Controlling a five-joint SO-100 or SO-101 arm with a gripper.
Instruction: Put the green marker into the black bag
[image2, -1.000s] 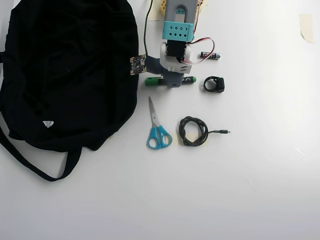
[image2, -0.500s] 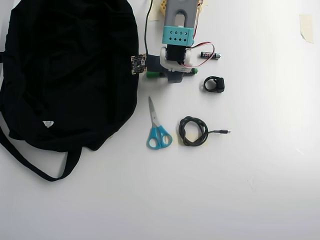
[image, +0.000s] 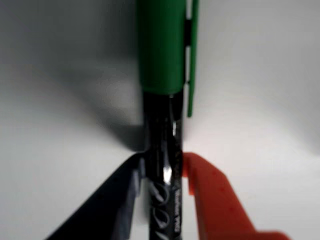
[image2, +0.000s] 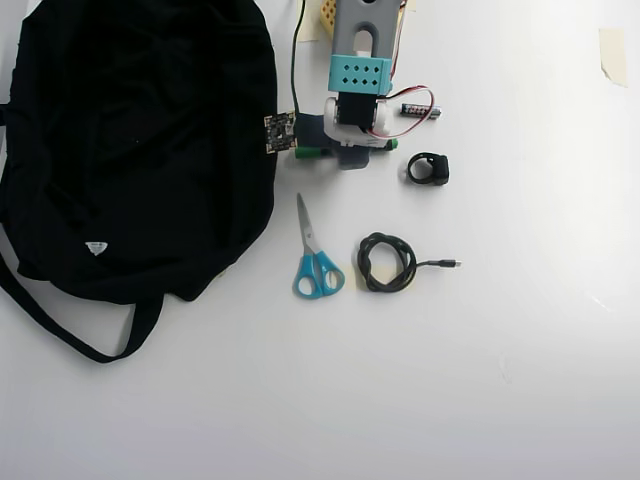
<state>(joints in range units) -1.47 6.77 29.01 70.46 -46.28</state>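
Gripper (image: 162, 175) clamped on the green marker (image: 162, 125).
Dark barrel sits between both jaws, cap toward 9 o'clock; black bag (image2: 130, 150) lies at 9 o'clock.

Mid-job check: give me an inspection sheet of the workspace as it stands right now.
Surface: white table, bare areas clean.
Job's things: green marker between the fingers; black bag at overhead left, marker not inside.
Clutter: blue-handled scissors, small black ring-shaped object, battery.
Grippers: gripper shut on the marker's dark barrel.
Cables: coiled black cable; arm's red and white wires.
Surroundings: tape piece at top right.
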